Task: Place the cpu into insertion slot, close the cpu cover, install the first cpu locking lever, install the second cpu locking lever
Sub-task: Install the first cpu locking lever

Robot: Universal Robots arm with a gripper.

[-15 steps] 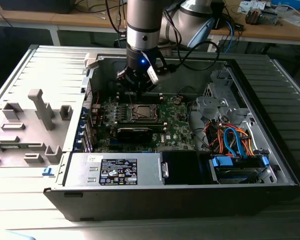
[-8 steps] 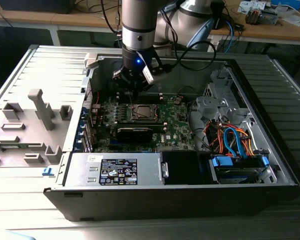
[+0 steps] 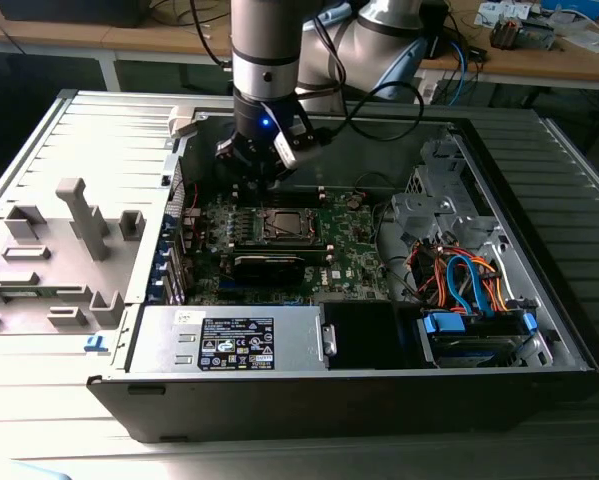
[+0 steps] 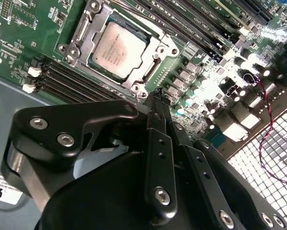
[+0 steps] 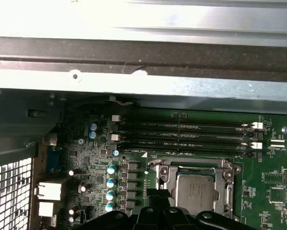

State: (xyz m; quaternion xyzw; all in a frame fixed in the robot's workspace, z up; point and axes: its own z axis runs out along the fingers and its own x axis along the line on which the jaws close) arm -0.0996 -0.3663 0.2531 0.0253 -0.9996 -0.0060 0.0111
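— Where's the cpu (image 4: 118, 46)?
— Seated in the socket on the green motherboard (image 3: 354, 240), a pale silver square with the cpu cover (image 4: 155, 45) framing it.
— And the gripper (image 4: 155, 98)?
— Just beside the socket, black fingers (image 4: 158, 125) pressed together, holding nothing.

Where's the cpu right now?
The cpu sits in the socket on the motherboard, framed by the cpu cover, beside the black memory slots, just beyond the tool.
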